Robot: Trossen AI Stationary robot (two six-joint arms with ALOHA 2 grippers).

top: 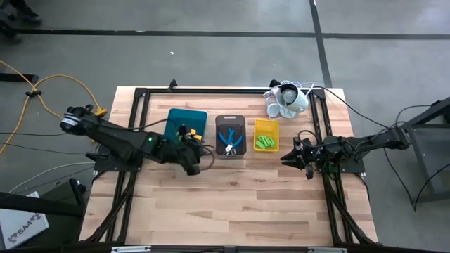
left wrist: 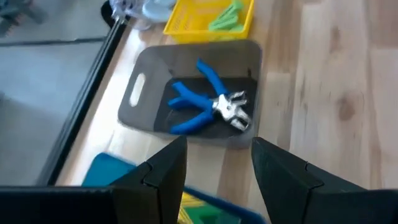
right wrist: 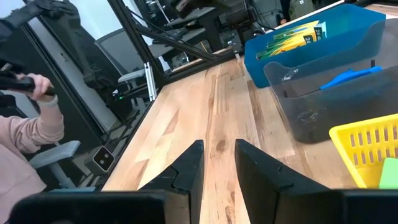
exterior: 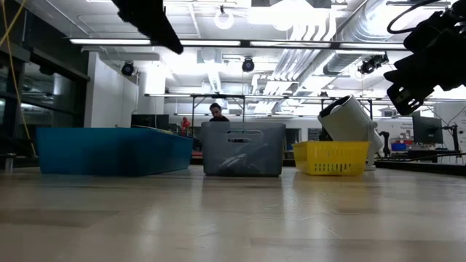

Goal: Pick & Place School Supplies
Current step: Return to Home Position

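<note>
Risk is small: your left end effector (left wrist: pixel 217 168), parted and empty like the right end effector (right wrist: pixel 217 165), hangs by the teal plastic tray (top: pixel 184 118); retreating low may catch its rim. Short bright green sticks (top: pixel 265 143) lie in the yellow mesh tray (top: pixel 266 123).

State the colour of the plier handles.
Blue: the plier handles show best in the left wrist view.
</note>
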